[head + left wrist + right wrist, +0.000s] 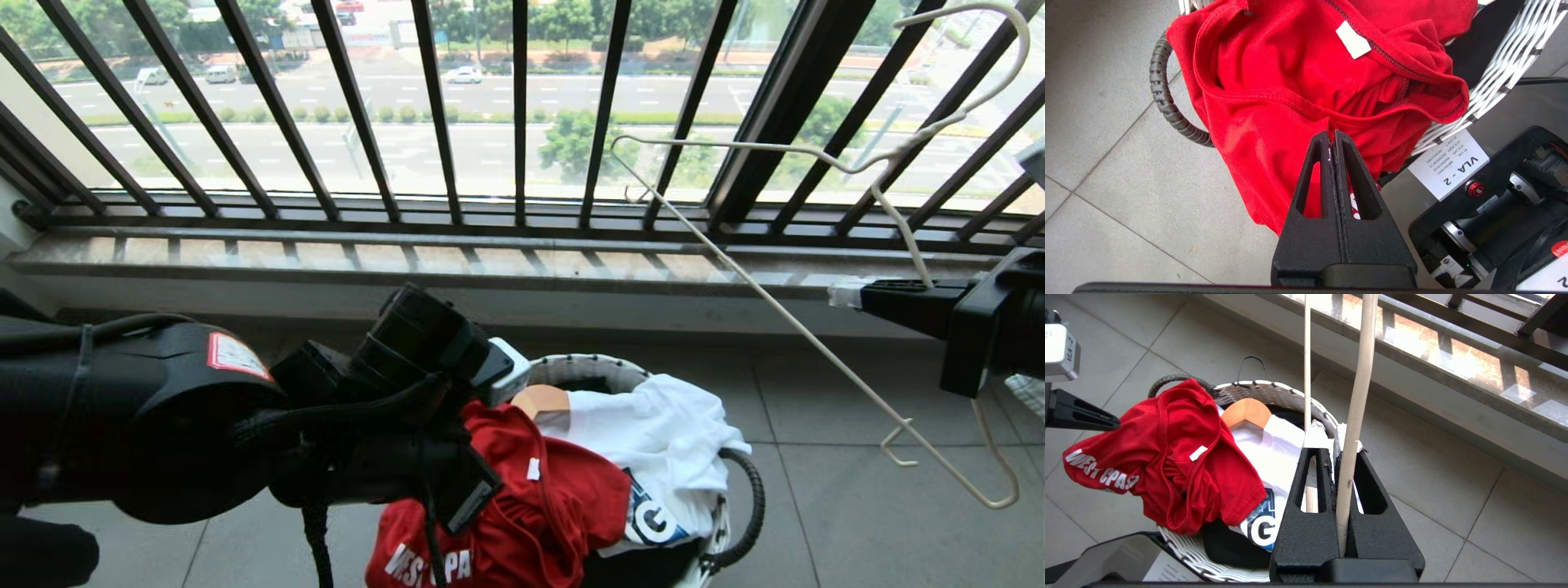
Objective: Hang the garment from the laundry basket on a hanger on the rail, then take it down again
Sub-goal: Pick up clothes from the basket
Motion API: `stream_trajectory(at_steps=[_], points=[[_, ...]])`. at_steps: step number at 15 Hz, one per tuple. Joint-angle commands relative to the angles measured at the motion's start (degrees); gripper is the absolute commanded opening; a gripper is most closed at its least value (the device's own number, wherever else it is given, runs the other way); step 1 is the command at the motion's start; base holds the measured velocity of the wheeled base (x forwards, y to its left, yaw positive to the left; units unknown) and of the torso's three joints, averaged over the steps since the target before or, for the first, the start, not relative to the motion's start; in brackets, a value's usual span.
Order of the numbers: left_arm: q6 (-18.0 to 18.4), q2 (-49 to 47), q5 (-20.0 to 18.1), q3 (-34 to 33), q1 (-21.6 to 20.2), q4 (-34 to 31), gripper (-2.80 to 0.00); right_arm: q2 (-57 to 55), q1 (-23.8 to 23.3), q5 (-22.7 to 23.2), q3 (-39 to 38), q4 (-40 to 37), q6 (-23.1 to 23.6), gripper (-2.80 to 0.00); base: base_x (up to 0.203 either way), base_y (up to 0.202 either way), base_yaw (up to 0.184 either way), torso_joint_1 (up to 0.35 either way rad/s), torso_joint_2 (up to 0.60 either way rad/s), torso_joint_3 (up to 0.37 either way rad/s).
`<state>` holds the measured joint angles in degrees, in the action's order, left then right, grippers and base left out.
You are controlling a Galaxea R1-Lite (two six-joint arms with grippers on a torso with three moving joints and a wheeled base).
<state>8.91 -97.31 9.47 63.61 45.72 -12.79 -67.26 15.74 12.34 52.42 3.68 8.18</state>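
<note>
Lower left of the head view: the left arm fills the foreground, its left claw (1333,141) pressed together on a fold of the red short-sleeved T-shirt with white chest lettering (522,506); in the left wrist view the tips meet at a hem of the red cloth, so the cloth appears pinched, though how much is caught cannot be told. The T-shirt lies draped over the near rim of the small round white woven laundry basket with dark handles (739,506), at lower centre, and partly hangs outside it. Beside it in the basket lie a white garment with a blue print (661,441), a black garment (1229,547) and the shoulder of a wooden hanger (540,400). The basket stands on the grey tiled floor (857,523).

Right edge, mid-height: the right claw (1345,457) is clamped on one shoulder of the thin cream-white wire hanger (784,314), which it holds tilted in the air, hook toward the upper right corner.

Background: a stone sill and a black railing of vertical bars (518,114) span the upper frame. The rail is not in view.

Step in hand, as judged: picking the T-shirt out of the basket. The next move calls for lifting it free of the other garments and finding the neck opening for the hanger.
</note>
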Motion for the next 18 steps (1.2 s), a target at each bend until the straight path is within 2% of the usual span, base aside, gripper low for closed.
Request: stream_trajectory(at_steps=[1,5,6,7,8,12,18], points=[[4.1,-8.6,0.1,6.2,-1.6,-0.1,-2.80,0.3,0.0,0.1,0.0,0.0,0.1,-2.80,0.000,0.000,0.000,0.000,0.00,0.000],[16.4,-19.2,0.1,19.8,-5.2,-0.4,-2.80,0.4,0.1,0.2,-0.1,0.0,0.1,-2.80,0.000,0.000,0.000,0.000,0.00,0.000],[19.8,-21.0,0.1,22.4,-6.3,-0.7,0.00,0.4,0.1,0.2,-0.1,0.0,0.1,-2.80,0.000,0.000,0.000,0.000,0.00,0.000],[22.5,-21.6,0.1,24.0,-7.3,-2.0,0.00,0.4,0.1,0.3,-0.1,0.0,0.1,-2.80,0.000,0.000,0.000,0.000,0.00,0.000],[23.4,-21.8,0.1,25.3,-7.6,-3.6,0.00,0.4,0.1,0.3,-0.1,0.0,0.1,-2.80,0.000,0.000,0.000,0.000,0.00,0.000],[24.4,-24.6,0.0,29.7,-8.9,-4.7,0.00,0.6,0.1,0.5,-0.1,0.0,0.1,-2.80,0.000,0.000,0.000,0.000,0.00,0.000],[24.1,-24.8,0.0,26.8,-9.3,-4.6,0.00,0.7,0.1,0.3,0.0,0.0,0.1,-2.80,0.000,0.000,0.000,0.000,0.00,0.000]])
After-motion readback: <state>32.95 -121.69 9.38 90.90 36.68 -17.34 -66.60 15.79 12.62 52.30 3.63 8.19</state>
